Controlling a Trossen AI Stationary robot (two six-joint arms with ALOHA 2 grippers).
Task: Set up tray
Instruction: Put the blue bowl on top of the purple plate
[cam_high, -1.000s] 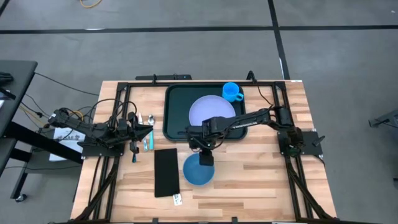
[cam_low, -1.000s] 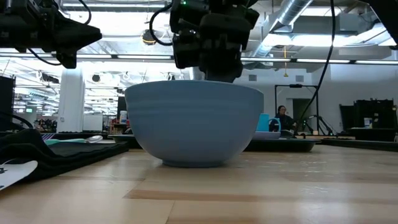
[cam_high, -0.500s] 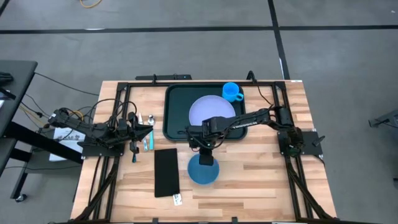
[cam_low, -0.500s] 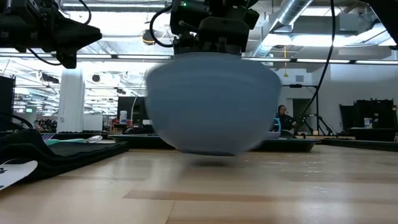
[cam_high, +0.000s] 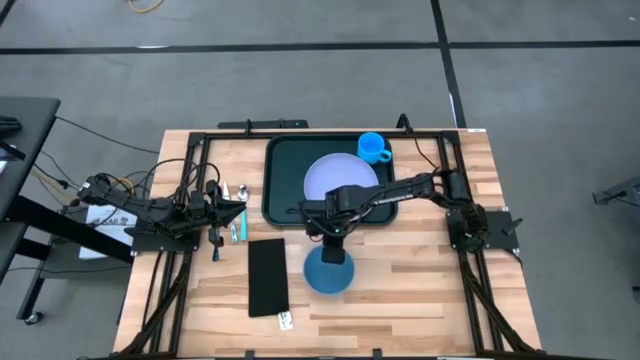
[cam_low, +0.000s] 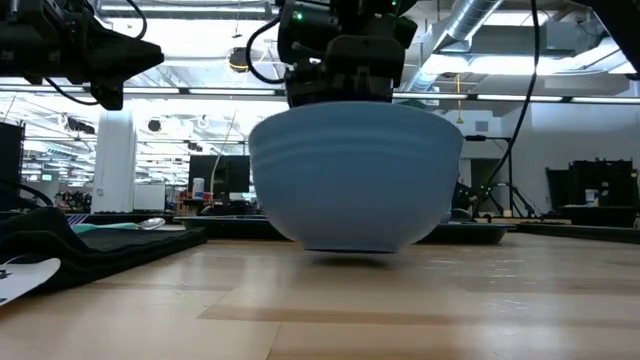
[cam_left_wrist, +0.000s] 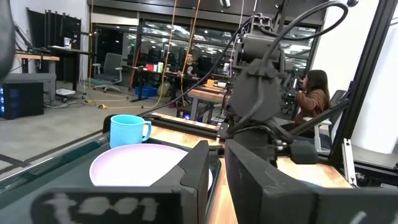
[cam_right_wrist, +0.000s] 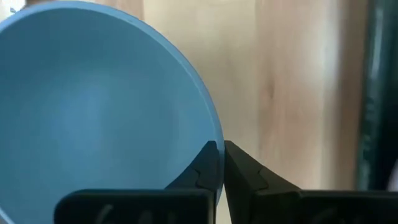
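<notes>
A blue bowl (cam_high: 327, 272) hangs just above the wood table, near the tray's front edge, with my right gripper (cam_high: 335, 251) shut on its rim. In the low view the bowl (cam_low: 355, 180) floats over its shadow. The dark tray (cam_high: 285, 170) at the far middle carries a lavender plate (cam_high: 338, 178) and a blue cup (cam_high: 373, 148). My left gripper (cam_high: 241, 212) waits at the table's left, over the cutlery (cam_high: 238, 231). Its fingers stand a narrow gap apart with nothing between them. My right gripper pinches the bowl's rim (cam_right_wrist: 213, 132) on the side toward the tray, one finger (cam_right_wrist: 202, 168) inside the bowl and one (cam_right_wrist: 245, 171) outside. The fingers come from above, pointing down. The bowl hangs upright and level below them, lifted clear of the table.
A flat black napkin (cam_high: 267, 277) lies left of the bowl, with a small white item (cam_high: 285, 320) at its near end. A spoon (cam_high: 241, 190) lies by the tray's left side. Bare wood stretches right of the bowl. People sit in the room behind.
My right gripper has risen with the bowl. The bowl stood on the table a second ago and now hangs clear of it. It has shifted slightly toward the table's right and toward the tray, and has stayed upright.
</notes>
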